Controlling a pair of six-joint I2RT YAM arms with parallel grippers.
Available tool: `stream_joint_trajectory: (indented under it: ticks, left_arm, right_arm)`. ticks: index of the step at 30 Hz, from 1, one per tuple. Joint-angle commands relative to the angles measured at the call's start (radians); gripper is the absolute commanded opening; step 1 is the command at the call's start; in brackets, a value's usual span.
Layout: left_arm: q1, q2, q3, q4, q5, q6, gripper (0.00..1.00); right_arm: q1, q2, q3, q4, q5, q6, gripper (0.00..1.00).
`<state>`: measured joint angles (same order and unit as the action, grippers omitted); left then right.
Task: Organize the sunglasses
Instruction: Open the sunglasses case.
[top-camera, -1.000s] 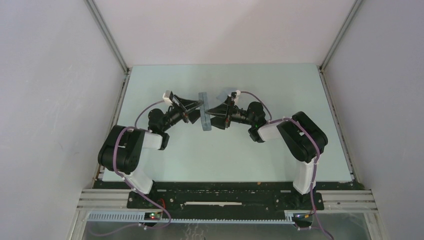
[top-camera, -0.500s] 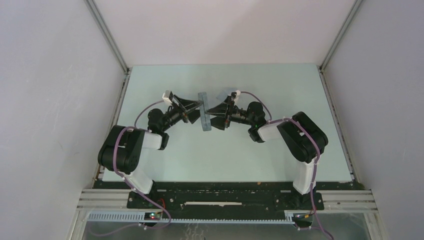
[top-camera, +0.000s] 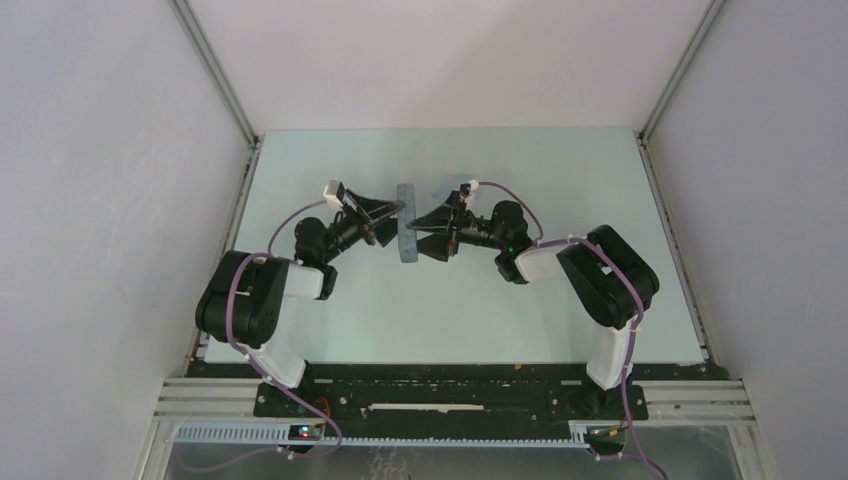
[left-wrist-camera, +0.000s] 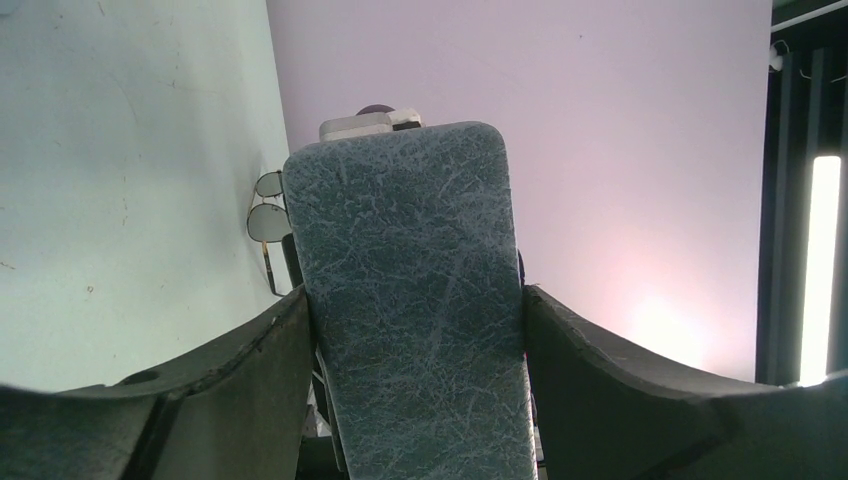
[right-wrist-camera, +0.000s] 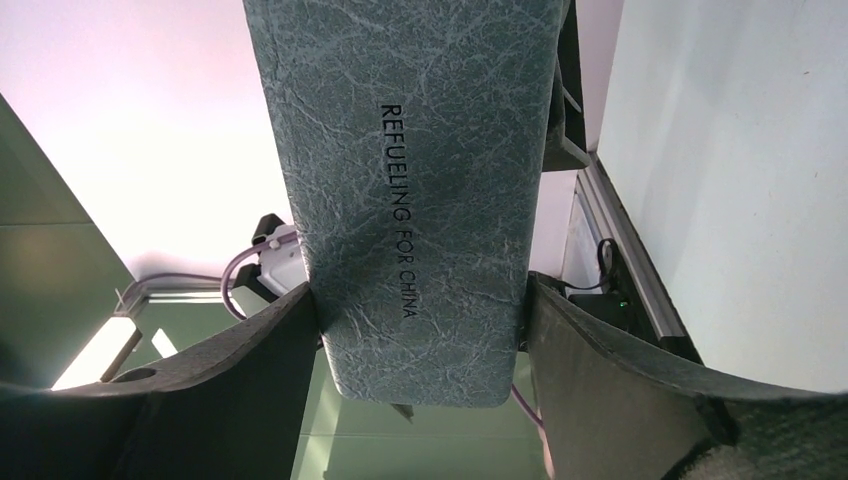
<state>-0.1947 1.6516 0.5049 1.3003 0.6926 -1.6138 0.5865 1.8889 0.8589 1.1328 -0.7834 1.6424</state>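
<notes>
— The grey case (top-camera: 405, 225) has been nudged left; it is pinched by the left gripper (left-wrist-camera: 415, 300)
— Whether it is held by the right gripper (right-wrist-camera: 418, 290) cannot be told; the sunglasses (left-wrist-camera: 266, 208) are seen on the table (left-wrist-camera: 120, 150) by the case's far end

Grey case (right-wrist-camera: 405, 200): black print "REFUELING FOR CHINA".

I find the table (top-camera: 560, 170) to be a flat, pale green surface with faint scuffs. The sunglasses (left-wrist-camera: 266, 222) lie directly on it, left of centre in my left wrist view, partly hidden, lenses side by side.
</notes>
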Motion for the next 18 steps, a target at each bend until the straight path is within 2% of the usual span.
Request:
stream_joint_trajectory:
  ticks: [1, 3, 5, 7, 13, 18]
  left_arm:
    - [0.008, -0.017, -0.006, 0.099, 0.001, -0.014, 0.0]
    - [0.007, -0.018, -0.005, 0.099, 0.001, -0.013, 0.0]
    - [0.008, -0.018, -0.003, 0.099, 0.001, -0.015, 0.0]
    - [0.008, -0.02, -0.002, 0.1, 0.003, -0.015, 0.0]
    - [0.011, -0.027, 0.016, 0.11, 0.045, -0.012, 0.0]
    - [0.023, -0.046, 0.02, 0.113, 0.067, -0.003, 0.0]
  right_arm:
    - [0.008, -0.01, 0.02, -0.032, -0.007, -0.027, 0.78]
    - [0.009, -0.006, 0.02, -0.024, -0.009, -0.021, 0.69]
    - [0.008, 0.001, 0.02, -0.003, -0.011, -0.003, 0.49]
    - [0.006, 0.016, 0.02, 0.042, -0.013, 0.032, 0.39]
    - [-0.001, 0.088, 0.02, 0.278, -0.001, 0.197, 0.26]
    - [-0.008, 0.114, 0.02, 0.353, 0.017, 0.283, 0.21]
